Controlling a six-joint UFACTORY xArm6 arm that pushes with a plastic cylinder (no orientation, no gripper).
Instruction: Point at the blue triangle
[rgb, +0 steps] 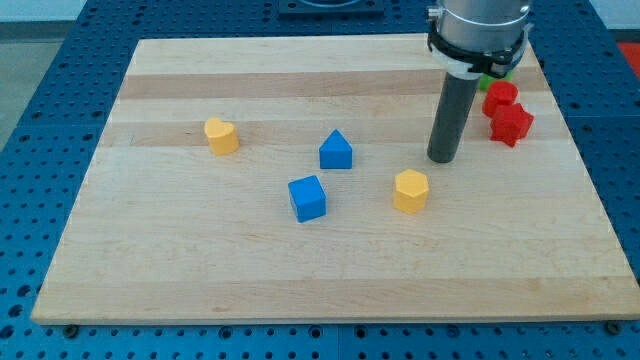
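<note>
The blue triangle (336, 150) stands near the middle of the wooden board (200, 260). My tip (442, 160) rests on the board well to the view's right of it, about a hundred pixels away and at nearly the same height. A yellow hexagonal block (410, 190) lies just below and left of my tip, apart from it. A blue cube (307, 197) lies below and left of the blue triangle.
A yellow heart-like block (221, 135) sits at the view's left. Two red blocks (499, 97) (511, 124) lie to the right of my rod. A green block (497, 71) peeks out behind the arm at the top right.
</note>
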